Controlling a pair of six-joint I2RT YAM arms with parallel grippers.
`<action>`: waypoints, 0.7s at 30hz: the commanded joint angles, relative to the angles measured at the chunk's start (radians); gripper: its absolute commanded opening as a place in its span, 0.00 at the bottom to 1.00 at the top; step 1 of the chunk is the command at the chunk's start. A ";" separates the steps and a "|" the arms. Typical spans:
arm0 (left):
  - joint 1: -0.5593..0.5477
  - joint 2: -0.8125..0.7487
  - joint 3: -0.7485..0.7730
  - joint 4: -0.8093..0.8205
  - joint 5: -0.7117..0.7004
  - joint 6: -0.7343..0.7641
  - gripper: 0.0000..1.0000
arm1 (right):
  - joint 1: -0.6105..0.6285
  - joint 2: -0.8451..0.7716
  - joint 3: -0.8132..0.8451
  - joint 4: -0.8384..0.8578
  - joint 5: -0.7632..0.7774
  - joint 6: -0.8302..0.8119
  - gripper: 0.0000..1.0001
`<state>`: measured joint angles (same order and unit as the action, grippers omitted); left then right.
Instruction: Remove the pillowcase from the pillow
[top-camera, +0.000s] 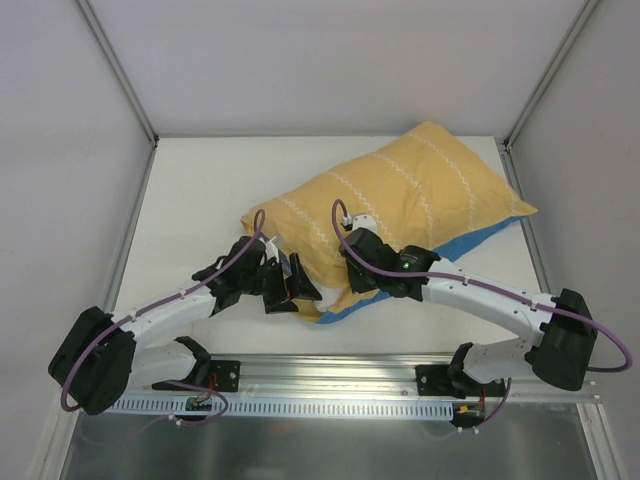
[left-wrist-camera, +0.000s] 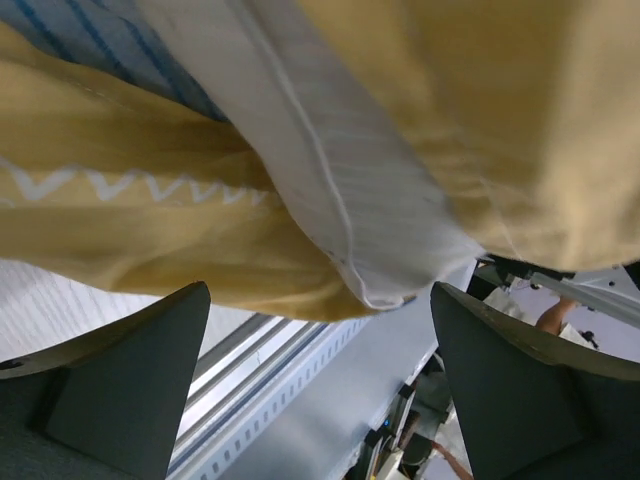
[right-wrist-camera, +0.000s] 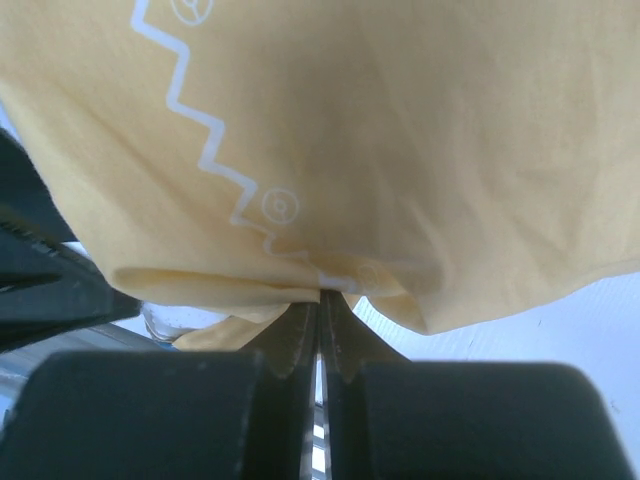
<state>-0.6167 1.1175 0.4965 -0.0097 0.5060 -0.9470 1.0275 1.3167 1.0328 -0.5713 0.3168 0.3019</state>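
A white table carried a stuffed pillowcase. Its yellow-orange face was up, crossed by white zigzag lines, and a blue edge showed beneath it. It lay slantwise, with its near end toward the two arms. At that end a corner of the white pillow stuck out of the pillowcase. The left gripper was spread wide around that corner and held nothing; the pillowcase and pillow lay between its open jaws, not yet gripped. The right gripper, beside the left at the same end of the pillowcase, was closed tight, pinching a fold of the yellow hem.
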 joint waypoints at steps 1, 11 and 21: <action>-0.011 0.074 -0.039 0.293 0.025 -0.087 0.93 | -0.007 -0.033 0.019 0.011 -0.004 -0.009 0.01; -0.060 0.188 0.086 0.364 0.020 -0.061 0.78 | -0.015 -0.060 -0.008 0.005 -0.022 0.006 0.01; -0.075 0.289 0.149 0.338 0.006 -0.081 0.00 | -0.023 -0.059 0.007 -0.007 -0.018 0.013 0.01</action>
<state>-0.6815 1.4036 0.5987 0.3096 0.5171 -1.0271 1.0153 1.2877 1.0321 -0.5732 0.2974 0.3046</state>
